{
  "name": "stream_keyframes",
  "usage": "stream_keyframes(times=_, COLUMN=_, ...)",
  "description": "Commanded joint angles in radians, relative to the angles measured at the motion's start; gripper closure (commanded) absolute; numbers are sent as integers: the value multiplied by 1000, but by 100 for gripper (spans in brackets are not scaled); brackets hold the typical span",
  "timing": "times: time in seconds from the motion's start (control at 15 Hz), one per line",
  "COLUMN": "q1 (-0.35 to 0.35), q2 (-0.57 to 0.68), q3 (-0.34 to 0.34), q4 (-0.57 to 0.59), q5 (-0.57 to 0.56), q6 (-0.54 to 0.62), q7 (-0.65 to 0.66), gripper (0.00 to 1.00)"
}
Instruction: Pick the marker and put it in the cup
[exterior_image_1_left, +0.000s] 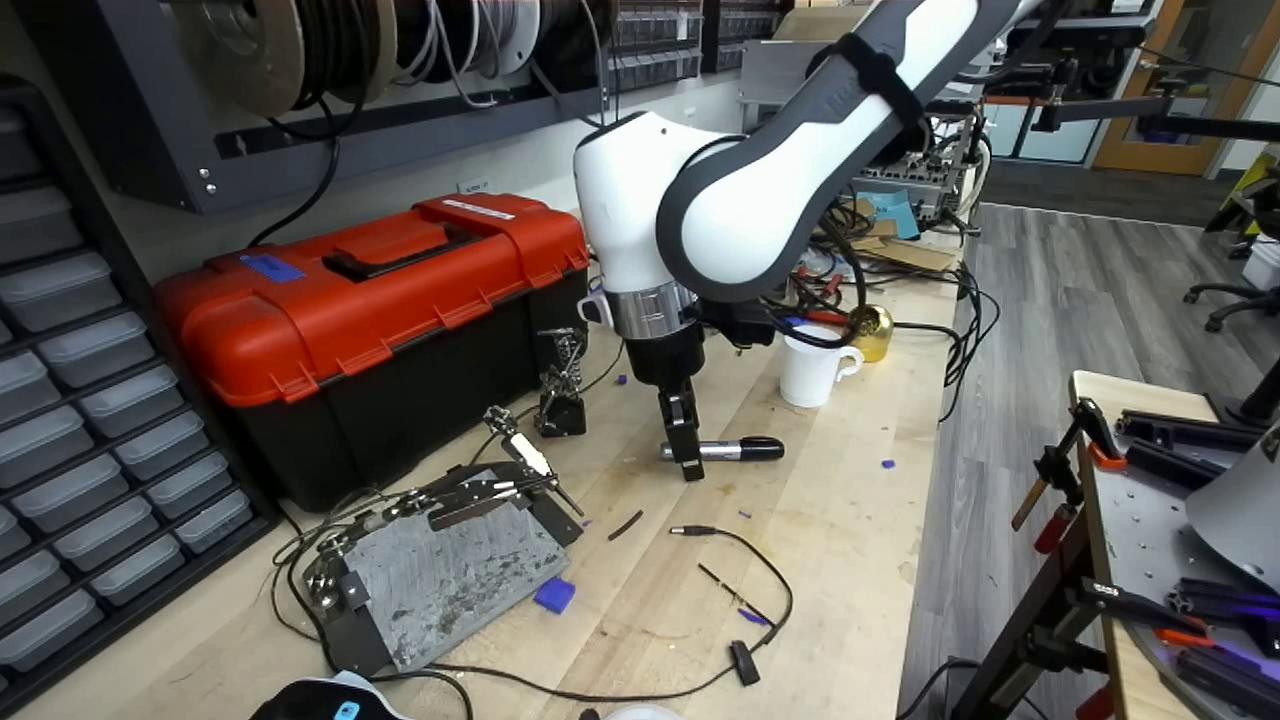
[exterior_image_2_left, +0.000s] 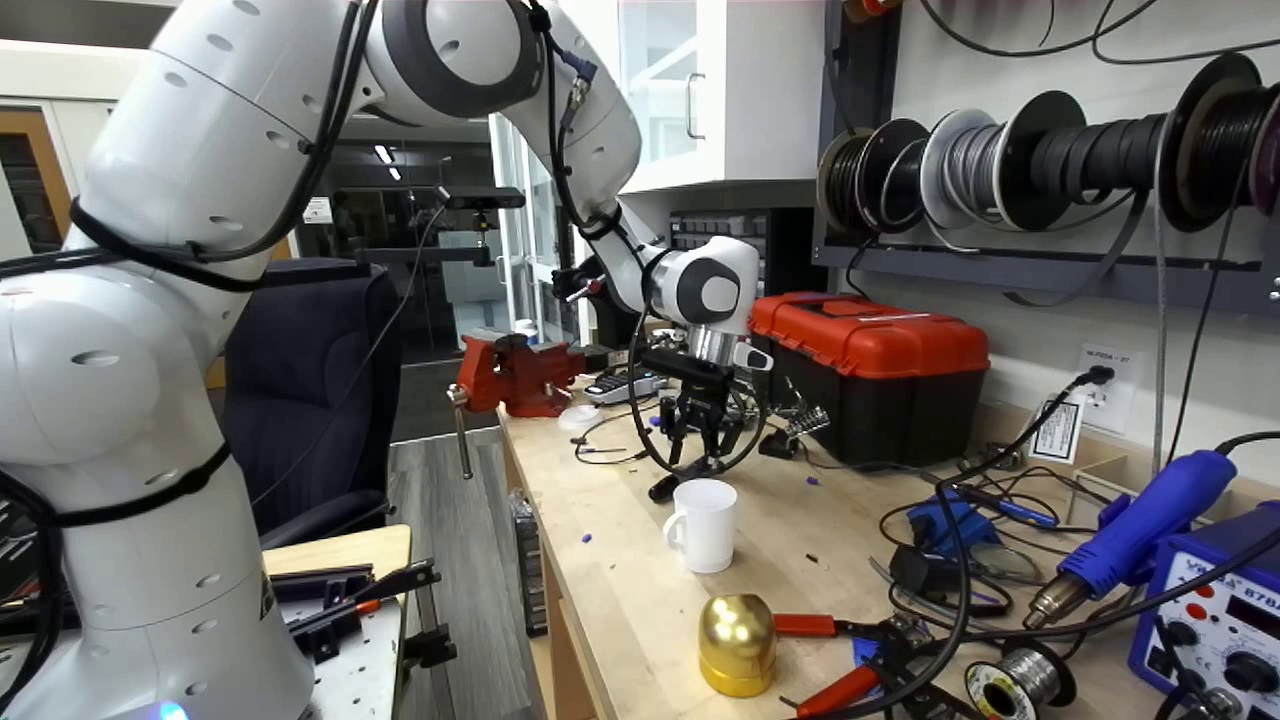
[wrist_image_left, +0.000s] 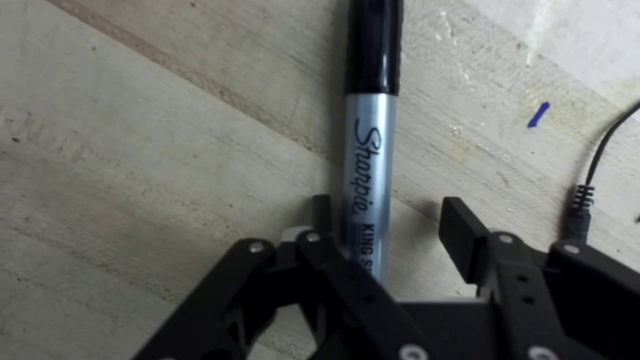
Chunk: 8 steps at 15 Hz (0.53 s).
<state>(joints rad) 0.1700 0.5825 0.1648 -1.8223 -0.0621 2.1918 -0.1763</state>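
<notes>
The marker (exterior_image_1_left: 742, 450) lies flat on the wooden table in an exterior view, with a grey barrel and a black cap. In the wrist view the marker (wrist_image_left: 367, 165) reads "Sharpie" and runs between the fingers. My gripper (wrist_image_left: 387, 225) is open around its barrel, the left finger close beside it and a wider gap to the right finger. The gripper (exterior_image_1_left: 688, 462) points down at table height; it also shows in an exterior view (exterior_image_2_left: 704, 448). The white cup (exterior_image_1_left: 806, 372) with a handle stands upright beyond the cap end. The cup (exterior_image_2_left: 706, 525) partly hides the marker (exterior_image_2_left: 664, 488).
A red and black toolbox (exterior_image_1_left: 390, 300) stands along the wall. A soldering stand (exterior_image_1_left: 450, 570) and a thin cable (exterior_image_1_left: 780, 580) lie on the table. A gold dome (exterior_image_2_left: 737, 645) and red-handled pliers (exterior_image_2_left: 840, 692) are near the cup. A cable loop hangs from the wrist.
</notes>
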Motion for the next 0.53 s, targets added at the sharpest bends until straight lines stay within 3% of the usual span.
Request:
stream_keyframes(times=0.0, q1=-2, q2=-19, q3=1, q4=-20, q5=7, q6=23, q7=7, gripper=77)
stream_keyframes(times=0.2, q1=-7, q2=-22, q3=4, q4=-25, q5=11, q6=30, q7=-1, gripper=98)
stream_keyframes(times=0.47, q1=-10, q2=-29, q3=3, q4=-31, q5=11, q6=39, q7=-3, gripper=96)
